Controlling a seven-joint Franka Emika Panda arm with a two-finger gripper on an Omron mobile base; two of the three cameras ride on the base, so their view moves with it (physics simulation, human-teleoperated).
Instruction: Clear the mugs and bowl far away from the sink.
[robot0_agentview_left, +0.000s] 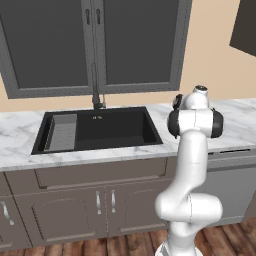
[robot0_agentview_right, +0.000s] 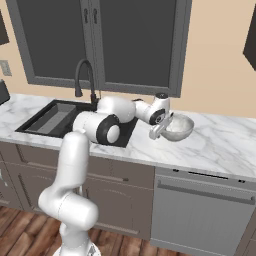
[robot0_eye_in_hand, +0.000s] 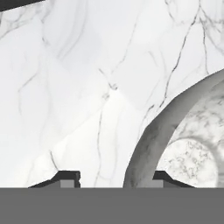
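White-veined marble countertop (robot0_agentview_right: 220, 142) is being shown right of the black sink (robot0_agentview_left: 100, 129), where the pale bowl (robot0_agentview_right: 181, 128) is being seen upright, mouth upward, its rim being straddled by the partly spread jaws of the gripper (robot0_eye_in_hand: 114, 178), though a firm hold cannot be told.

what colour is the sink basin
Black, the rectangular sink basin set in white marble; clearest in the left base view.

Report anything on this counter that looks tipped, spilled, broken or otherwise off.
Nothing stands out. The bowl sits upright on the marble counter right of the sink, with no spill or damage visible. The gripper is at its near rim, one fingertip inside the bowl and the other outside.
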